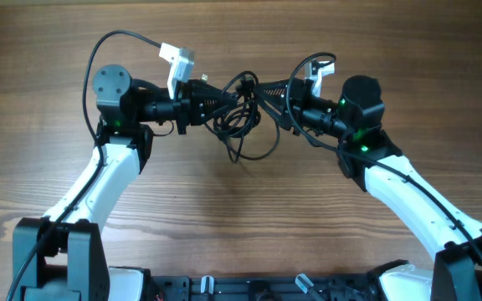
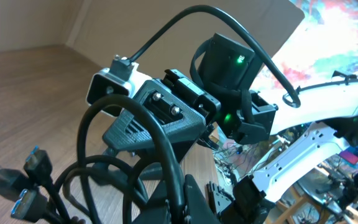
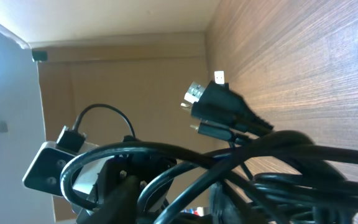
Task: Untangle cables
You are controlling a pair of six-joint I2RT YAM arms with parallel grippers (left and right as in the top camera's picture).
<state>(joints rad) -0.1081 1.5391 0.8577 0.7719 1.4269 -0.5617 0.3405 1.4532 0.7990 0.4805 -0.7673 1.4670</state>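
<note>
Both arms meet nose to nose over the far middle of the table [image 1: 241,226], with the cables [image 1: 243,125] bunched between them.

- left gripper [image 1: 217,99]: clenched on the cables at the bundle's left side. The fingertips are mostly buried in cords.
- right gripper [image 1: 264,88]: part open at the same bundle from the right. The two gripper tips are near each other, with only the knot between them.
- The bundle is one tight clump of black loops. One bigger loop [image 1: 253,150] sags toward the robot's side, below the grippers. I can't tell whether it touches the wood.
- plug ends: two blue-tipped ones [image 2: 28,186] dangle at the lower left of the left wrist view. A cluster of plugs [image 3: 215,102] sticks out above the cords in the right wrist view, off the tabletop.
- Cords cross right in front of both wrist cameras and block much of each view.

Room to move:
- There is bare wood on the near side of the bundle, between the two forearms, and more out to the left and right of the arms.
- There is less room on the far side, just a narrow strip of wood up to the top of the overhead frame.
- The near table edge shows in the overhead view. In the right wrist view the wood ends at a brown panel [image 3: 135,68].
- The left arm wire [image 1: 99,50] arcs high over its wrist and stays apart from the bundle.
</note>
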